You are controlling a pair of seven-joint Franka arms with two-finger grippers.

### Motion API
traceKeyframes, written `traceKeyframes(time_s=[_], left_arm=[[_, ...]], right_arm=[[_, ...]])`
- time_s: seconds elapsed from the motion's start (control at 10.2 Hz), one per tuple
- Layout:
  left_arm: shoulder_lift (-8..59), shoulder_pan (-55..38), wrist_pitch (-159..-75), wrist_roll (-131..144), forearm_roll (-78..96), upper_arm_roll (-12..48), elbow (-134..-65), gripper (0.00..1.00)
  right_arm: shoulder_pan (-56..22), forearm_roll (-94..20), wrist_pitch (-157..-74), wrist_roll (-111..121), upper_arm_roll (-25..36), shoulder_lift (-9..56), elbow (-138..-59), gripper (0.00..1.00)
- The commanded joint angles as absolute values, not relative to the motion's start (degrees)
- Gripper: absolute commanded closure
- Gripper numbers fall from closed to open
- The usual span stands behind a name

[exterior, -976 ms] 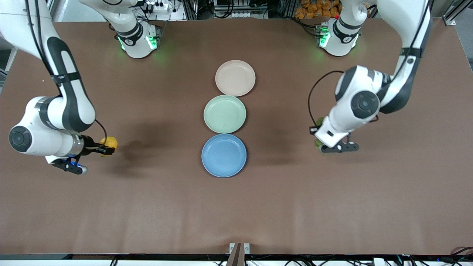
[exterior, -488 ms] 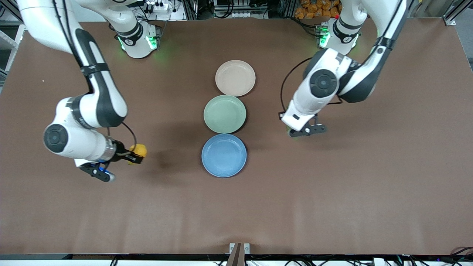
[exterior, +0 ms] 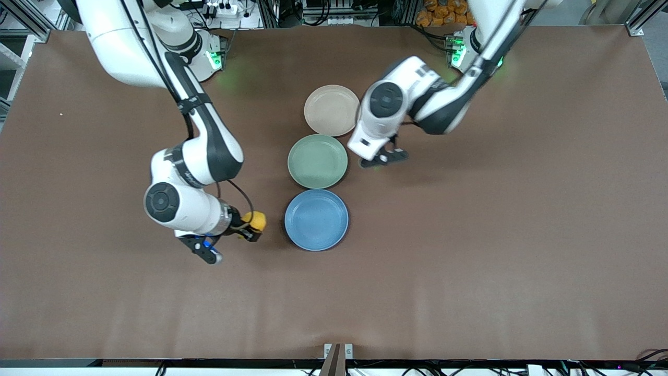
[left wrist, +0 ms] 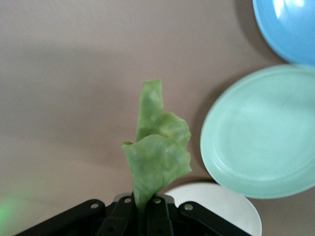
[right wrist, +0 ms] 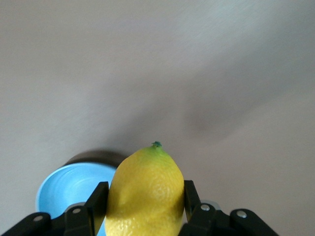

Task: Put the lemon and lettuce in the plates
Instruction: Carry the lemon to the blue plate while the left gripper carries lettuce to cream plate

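— Right gripper (exterior: 254,228)?
— Reaching in from the right arm's base, elbow bent, wrist held up over bare table beside the blue plate (exterior: 316,219); fingers (right wrist: 97,196) clamped on the lemon (right wrist: 144,192).
— Left gripper (left wrist: 144,214)?
— Reaching in from the left arm's base, wrist over the table beside the pink-beige plate (exterior: 332,110); pinched tight on the lettuce (left wrist: 156,147).

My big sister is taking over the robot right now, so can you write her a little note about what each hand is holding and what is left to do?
Right gripper: shut on the lemon, up over bare table beside the blue plate.
Left gripper: shut on the lettuce, over bare table beside the pink plate and the green plate.
Done: both things are picked up.
Left: both plates are empty. Likely next: lemon into the blue plate, lettuce into the pink one, then let go.
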State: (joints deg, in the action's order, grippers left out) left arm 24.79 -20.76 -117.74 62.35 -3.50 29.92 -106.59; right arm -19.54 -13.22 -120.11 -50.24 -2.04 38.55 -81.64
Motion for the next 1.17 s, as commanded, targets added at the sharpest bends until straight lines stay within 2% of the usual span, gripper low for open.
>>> traceKeyframes(time_s=[0.0, 0.29, 0.39, 0.68, 0.78, 0.88, 0.98, 1.07], left_arm=[[29.86, -24.94, -118.83, 76.4, -13.14, 34.08, -105.47, 1.0], [34.96, -28.82, -122.68, 86.82, -15.29, 35.59, -105.38, 1.0], [37.07, -30.13, -126.44, 90.93, -16.34, 36.2, -105.38, 1.0], [40.68, -32.86, -128.76, 101.92, -22.66, 37.62, -105.38, 1.0], [40.87, -33.83, -129.19, 104.74, -23.72, 37.88, -105.47, 0.96], [40.78, -33.49, -129.2, 104.68, -24.08, 38.49, -105.38, 0.27], [40.69, -33.4, -129.11, 103.98, -25.21, 38.58, -105.38, 0.0], [40.0, -32.79, -129.11, 102.76, -27.92, 38.67, -105.29, 0.0]], right_arm=[[-20.56, -14.59, -125.82, -52.38, -4.12, 42.08, -79.19, 1.0], [-21.97, -14.59, -132.7, -56.76, -5.96, 45.17, -78.75, 1.0], [-22.32, -14.59, -134.11, -57.56, -6.32, 46.13, -78.75, 1.0], [-24.16, -14.68, -134.21, -60.45, -6.42, 46.58, -78.75, 1.0], [-24.26, -14.68, -134.21, -60.99, -7.37, 46.67, -78.75, 1.0], [-24.34, -14.68, -134.21, -61.26, -7.99, 47.19, -78.84, 1.0], [-24.61, -14.59, -134.47, -61.35, -8.0, 47.55, -78.84, 0.93], [-24.78, -14.5, -134.56, -61.26, -8.0, 47.55, -78.92, 0.56]])
